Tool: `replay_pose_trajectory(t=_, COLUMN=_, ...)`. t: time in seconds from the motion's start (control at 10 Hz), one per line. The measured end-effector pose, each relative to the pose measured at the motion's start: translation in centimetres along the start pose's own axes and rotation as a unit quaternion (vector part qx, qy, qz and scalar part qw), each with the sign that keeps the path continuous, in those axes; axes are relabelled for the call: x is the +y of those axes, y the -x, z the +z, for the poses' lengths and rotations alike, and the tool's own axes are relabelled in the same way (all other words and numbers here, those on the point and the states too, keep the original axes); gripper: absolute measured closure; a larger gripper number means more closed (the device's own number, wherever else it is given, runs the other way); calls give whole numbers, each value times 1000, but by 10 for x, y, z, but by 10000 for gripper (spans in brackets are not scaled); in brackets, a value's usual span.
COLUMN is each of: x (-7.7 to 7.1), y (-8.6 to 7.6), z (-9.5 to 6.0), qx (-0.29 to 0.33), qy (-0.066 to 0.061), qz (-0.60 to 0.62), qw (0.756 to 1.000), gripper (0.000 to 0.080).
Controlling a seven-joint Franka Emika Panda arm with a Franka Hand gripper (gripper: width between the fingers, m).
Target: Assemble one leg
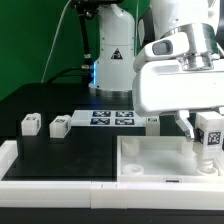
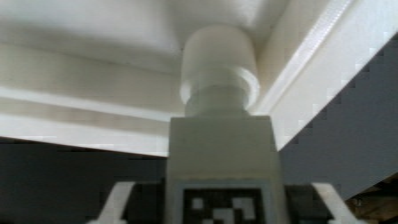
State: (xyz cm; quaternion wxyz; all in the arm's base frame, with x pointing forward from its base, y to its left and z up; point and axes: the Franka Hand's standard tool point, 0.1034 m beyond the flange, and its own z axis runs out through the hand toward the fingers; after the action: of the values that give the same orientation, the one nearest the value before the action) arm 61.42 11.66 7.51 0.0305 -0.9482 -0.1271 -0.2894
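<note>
My gripper [image 1: 207, 139] is shut on a leg [image 1: 209, 136], a white peg with a black-and-white tag on its face, and holds it upright over the corner at the exterior view's right of the large flat white square piece [image 1: 150, 160]. In the wrist view the leg [image 2: 221, 150] fills the middle, its round end reaching toward the piece's raised rim and corner [image 2: 294, 60]; my fingers [image 2: 128, 200] flank its tagged block. Whether the tip touches the socket I cannot tell. Two more legs [image 1: 31, 124] [image 1: 59, 126] lie on the black table at the exterior view's left.
The marker board [image 1: 112, 119] lies behind the square piece. Another small white part [image 1: 152, 122] sits beside it. A white raised edge [image 1: 8, 158] runs along the table's front and left. The arm's body [image 1: 175, 80] hangs over the right half.
</note>
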Motion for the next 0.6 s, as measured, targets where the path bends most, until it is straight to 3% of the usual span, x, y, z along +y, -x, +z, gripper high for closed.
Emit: replay_pose_trajectory(t=0.6, x=-3, y=10, z=10, qx=1, qy=-1, qz=0, qw=1000, gripper=512)
